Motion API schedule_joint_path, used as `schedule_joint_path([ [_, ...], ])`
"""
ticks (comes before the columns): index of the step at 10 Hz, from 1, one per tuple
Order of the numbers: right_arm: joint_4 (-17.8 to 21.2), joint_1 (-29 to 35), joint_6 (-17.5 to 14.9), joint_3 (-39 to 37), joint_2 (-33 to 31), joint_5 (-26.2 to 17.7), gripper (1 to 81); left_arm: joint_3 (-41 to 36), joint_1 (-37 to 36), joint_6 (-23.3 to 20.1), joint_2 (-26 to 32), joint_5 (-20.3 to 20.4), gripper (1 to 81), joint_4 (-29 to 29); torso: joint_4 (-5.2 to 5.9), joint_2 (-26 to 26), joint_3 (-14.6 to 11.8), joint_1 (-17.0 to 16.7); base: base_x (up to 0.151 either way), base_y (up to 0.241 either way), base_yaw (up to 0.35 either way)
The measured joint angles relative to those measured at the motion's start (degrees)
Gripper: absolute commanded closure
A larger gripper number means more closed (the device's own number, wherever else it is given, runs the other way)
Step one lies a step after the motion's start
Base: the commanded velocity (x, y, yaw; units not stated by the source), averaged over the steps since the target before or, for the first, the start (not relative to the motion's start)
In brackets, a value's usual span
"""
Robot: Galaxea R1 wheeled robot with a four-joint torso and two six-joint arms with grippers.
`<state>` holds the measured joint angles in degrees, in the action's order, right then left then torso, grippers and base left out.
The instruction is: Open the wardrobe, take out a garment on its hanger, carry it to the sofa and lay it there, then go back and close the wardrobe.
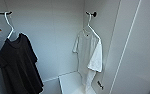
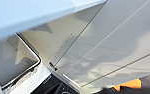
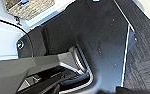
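Two shirts hang inside: white garment (image 1: 88, 53), black shirt (image 1: 17, 66).

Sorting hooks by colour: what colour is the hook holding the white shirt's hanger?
Black hook, clearest in the head view.

Your right wrist hung low, turned down toward your own dark base (image 3: 101, 40), its grey plate (image 3: 28, 66) and jointed bar (image 3: 66, 82) close beneath it, your left wrist canted at a slant.

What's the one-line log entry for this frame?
wardrobe: open | white shirt: hanging, white hanger on black hook | black shirt: hanging left | grasp: not yet
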<state>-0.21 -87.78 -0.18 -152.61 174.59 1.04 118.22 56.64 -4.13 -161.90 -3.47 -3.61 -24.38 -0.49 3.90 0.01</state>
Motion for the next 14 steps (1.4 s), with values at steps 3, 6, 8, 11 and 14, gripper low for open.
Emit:
schedule_joint_path([
  [3, 0.0, 0.0, 0.0, -0.1, 0.3, 0.0, 1.0, -4.9, -8.1, 1.1, 0.9, -2.4, 1.0, 0.7, 0.00, 0.0, 0.0, 0.0, 0.000, 0.000, 0.000],
  [6, 0.0, 0.0, 0.0, -0.1, 0.6, 0.0, 1.0, -7.3, -15.3, 4.4, 1.2, -6.1, 1.0, 1.4, 0.00, 0.0, 0.0, 0.1, 0.000, 0.000, 0.000],
  [8, 0.0, 0.0, 0.1, -0.4, 0.6, 0.0, 1.0, -10.7, -20.5, 7.4, 2.4, -7.3, 1.0, 1.6, 0.00, 0.0, 0.1, 0.1, 0.000, 0.000, 0.000],
  [11, 0.0, -0.5, 0.2, -0.4, 0.3, 0.0, 1.0, -13.1, -26.8, 13.0, 3.1, -9.1, 1.0, 2.0, 0.00, 0.0, 0.1, 0.1, 0.000, 0.000, 0.000],
  [14, 0.0, -0.6, 0.2, -0.4, 0.3, 1.0, 1.0, -14.6, -36.8, 18.0, 5.3, -9.7, 1.0, 3.4, 0.00, 0.0, 0.1, 0.1, 0.000, 0.000, 0.000],
])
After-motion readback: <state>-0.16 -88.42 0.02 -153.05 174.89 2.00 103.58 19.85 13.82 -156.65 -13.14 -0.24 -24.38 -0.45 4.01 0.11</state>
